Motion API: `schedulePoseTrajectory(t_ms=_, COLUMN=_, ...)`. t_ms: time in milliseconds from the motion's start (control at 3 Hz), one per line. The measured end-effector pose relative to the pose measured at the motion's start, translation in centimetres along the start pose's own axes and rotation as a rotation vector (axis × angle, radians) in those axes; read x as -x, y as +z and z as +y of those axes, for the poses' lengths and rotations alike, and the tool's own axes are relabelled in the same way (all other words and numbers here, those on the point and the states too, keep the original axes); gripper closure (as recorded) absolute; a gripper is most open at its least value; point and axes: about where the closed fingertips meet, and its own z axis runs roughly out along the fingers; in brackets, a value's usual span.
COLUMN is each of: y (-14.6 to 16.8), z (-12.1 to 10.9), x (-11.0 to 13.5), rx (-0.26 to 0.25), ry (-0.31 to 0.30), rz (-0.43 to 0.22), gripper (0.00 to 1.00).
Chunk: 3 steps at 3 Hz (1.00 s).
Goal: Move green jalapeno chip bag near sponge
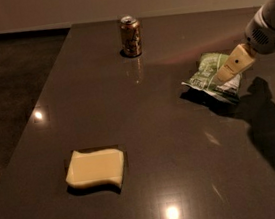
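Lying diagonal — green jalapeno chip bag point(203, 71), jaws over it.

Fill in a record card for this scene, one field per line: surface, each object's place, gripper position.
Surface: dark glossy table
Bag: crinkled green chip bag with white label, right side, lying down
Sponge: pale yellow wavy-edged foam sponge, near left, apart from bag
Can: brown-gold drink can, upright, far centre
Gripper: cream gripper, over the bag's right end
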Motion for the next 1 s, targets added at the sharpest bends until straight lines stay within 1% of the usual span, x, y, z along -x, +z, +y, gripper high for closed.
schedulePoseTrajectory(t_ms=333, y=2.9, z=-0.9, x=-0.2, rx=-0.014, ry=0.058, rz=0.028, gripper=0.0)
schedulePoseTrajectory(t_ms=667, y=5.5, z=-0.8, x=-0.2, rx=-0.001, ry=0.085, rz=0.061, gripper=0.0)
schedulePoseTrajectory(t_ms=1000, y=6.9, z=0.1, x=-0.1, rx=0.03, ry=0.097, rz=0.089, gripper=0.15)
